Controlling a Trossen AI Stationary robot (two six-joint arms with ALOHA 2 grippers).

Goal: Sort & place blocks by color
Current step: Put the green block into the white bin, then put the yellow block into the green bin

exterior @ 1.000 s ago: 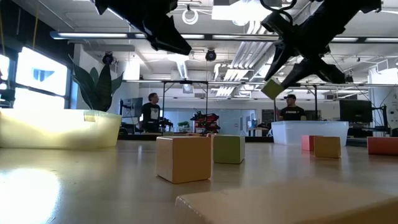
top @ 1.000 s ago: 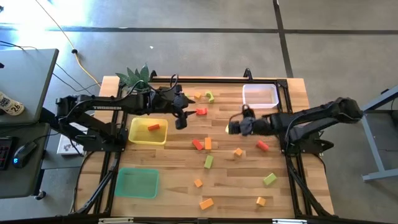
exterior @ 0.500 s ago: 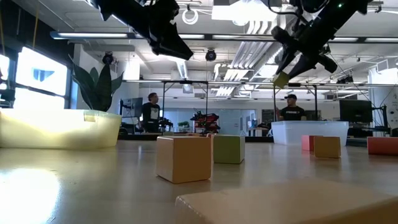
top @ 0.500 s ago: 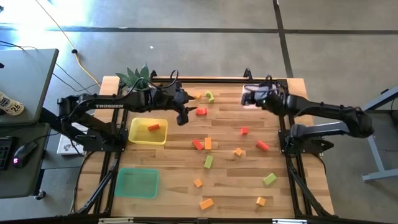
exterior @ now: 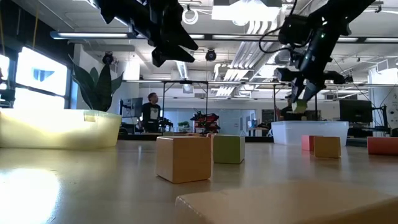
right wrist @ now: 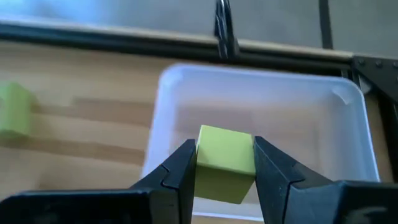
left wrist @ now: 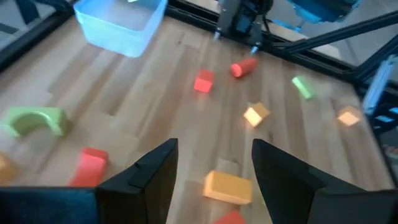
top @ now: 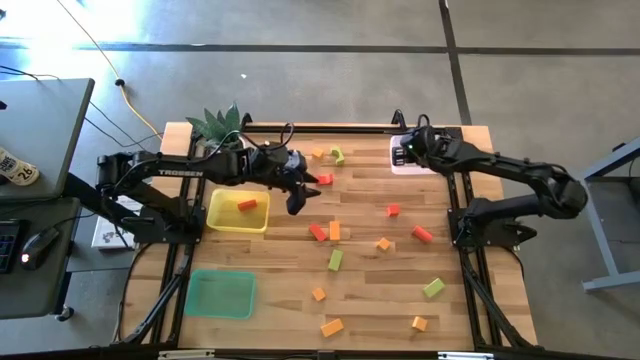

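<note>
Matt wooden plank table (top: 370, 290); translucent smooth plastic tray (right wrist: 261, 99).

One light green cube (right wrist: 225, 163) was held between the right gripper's (right wrist: 224, 169) fingers, above the clear tray (right wrist: 348, 130) at the table's far right. A red brick (top: 247, 204) lay in the yellow tray (top: 222, 219) on the left. The other blocks lay scattered on the wood: an orange and a green piece (top: 338, 155) far, a red brick (top: 324, 179) beside them, red and orange ones (top: 334, 231) mid-table, a green brick (top: 335, 260) nearer, and orange (top: 331, 326) and green (top: 433, 288) ones along the near side.
</note>
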